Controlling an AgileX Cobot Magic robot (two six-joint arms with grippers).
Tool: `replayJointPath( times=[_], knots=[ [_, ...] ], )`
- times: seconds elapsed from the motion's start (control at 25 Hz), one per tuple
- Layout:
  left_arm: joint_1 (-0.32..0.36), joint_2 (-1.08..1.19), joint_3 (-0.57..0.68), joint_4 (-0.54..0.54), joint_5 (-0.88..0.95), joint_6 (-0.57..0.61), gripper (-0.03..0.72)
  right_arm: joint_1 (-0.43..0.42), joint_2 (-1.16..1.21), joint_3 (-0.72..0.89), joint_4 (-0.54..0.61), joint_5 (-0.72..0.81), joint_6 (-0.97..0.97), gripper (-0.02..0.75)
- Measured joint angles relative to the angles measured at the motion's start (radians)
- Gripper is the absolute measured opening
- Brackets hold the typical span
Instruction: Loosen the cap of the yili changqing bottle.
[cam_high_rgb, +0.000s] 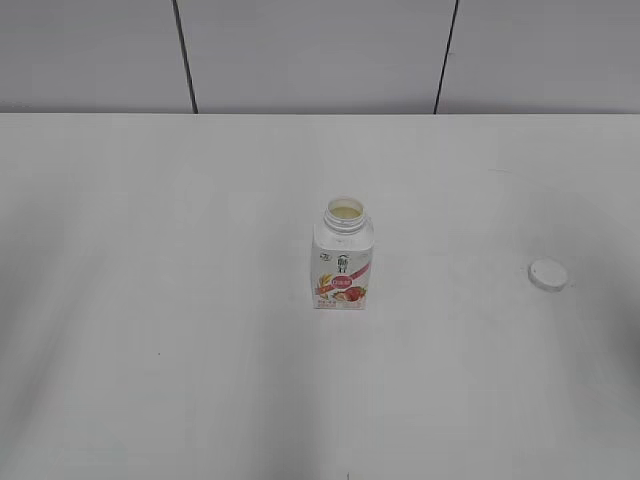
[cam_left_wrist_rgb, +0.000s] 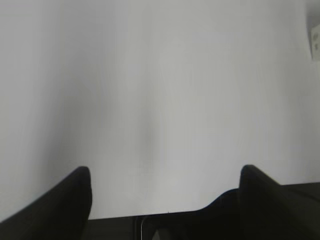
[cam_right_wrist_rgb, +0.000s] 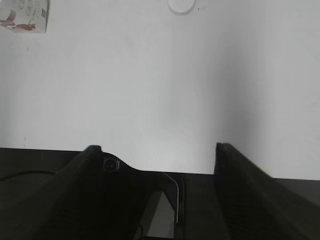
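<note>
One yili changqing bottle (cam_high_rgb: 343, 256) stands upright near the middle of the white table (cam_high_rgb: 150, 300). It is small and squat, with a white squarish body, a wide round neck ringed by threads, and a pink-red label showing fruit and grain on its front. Its mouth is uncovered, and a pale yellowish surface shows inside the neck.

One cap (cam_high_rgb: 547, 274) lies on the table well apart from the bottle, off to the right in the exterior view. It is round, white and low, resting flat by itself with nothing touching it.

In the right wrist view the cap (cam_right_wrist_rgb: 181, 5) sits at the top edge and a corner of the bottle's label (cam_right_wrist_rgb: 25, 15) shows at the upper left. The right gripper (cam_right_wrist_rgb: 160, 155) hangs over bare table near the table's edge, its two dark fingers spread wide with nothing between them.

The left gripper (cam_left_wrist_rgb: 165, 175) likewise shows two dark fingers set far apart over bare table, holding nothing. A sliver of the bottle (cam_left_wrist_rgb: 315, 37) appears at the far right edge of that view.

A grey panelled wall (cam_high_rgb: 320, 50) rises behind the table.
</note>
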Motion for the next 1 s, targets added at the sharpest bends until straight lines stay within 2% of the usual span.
replayJointPath(
  times=[0.28, 0.68, 0.8, 1.0],
  knots=[
    [0.0, -0.356, 0.095, 0.082, -0.009, 0.002, 0.539, 0.0, -0.267, 0.088, -0.01, 0.001, -0.002, 0.546],
    [0.0, -0.74, 0.188, 0.054, 0.011, 0.005, 0.538, 0.0, -0.582, 0.297, -0.01, 0.002, -0.041, 0.546],
    [0.0, -0.818, 0.224, 0.045, 0.016, 0.016, 0.538, 0.0, -0.674, 0.341, -0.01, 0.003, -0.055, 0.546],
    [0.0, -0.824, 0.262, 0.013, -0.032, 0.088, 0.538, 0.0, -0.797, 0.36, -0.012, -0.048, -0.08, 0.546]
  ],
)
